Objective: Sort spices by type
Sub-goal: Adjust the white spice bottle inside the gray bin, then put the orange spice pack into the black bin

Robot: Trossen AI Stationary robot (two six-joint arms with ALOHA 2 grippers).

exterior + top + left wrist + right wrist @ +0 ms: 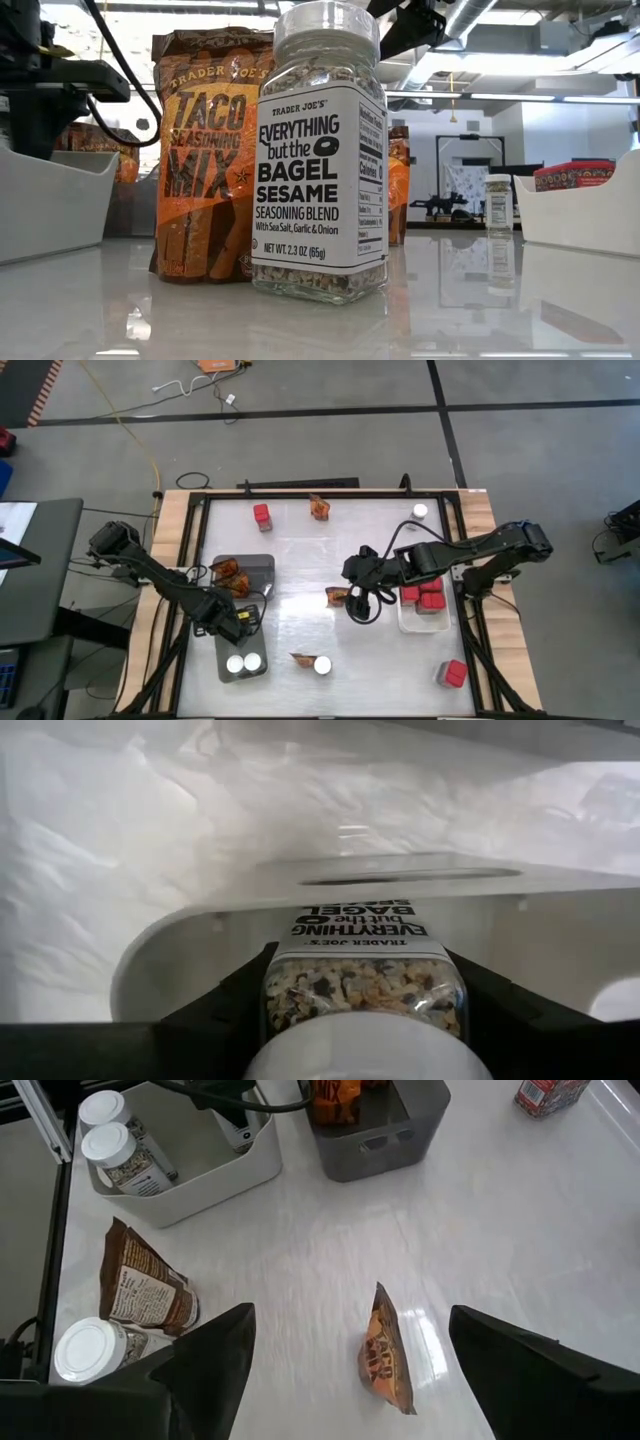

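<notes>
Gripping a seasoning jar [365, 990] between its fingers, our left gripper [243, 622] hovers over the white tray [222, 660]; to its right, our right gripper [360, 603] hangs spread above an upright orange packet [388, 1352].

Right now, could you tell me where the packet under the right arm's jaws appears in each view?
High: packet, table centre.
Low: probably the orange edge behind the front jar.
Left wrist: not in it.
Right wrist: ahead, between the open jaws.
Landmark: front jar's white lid.
</notes>
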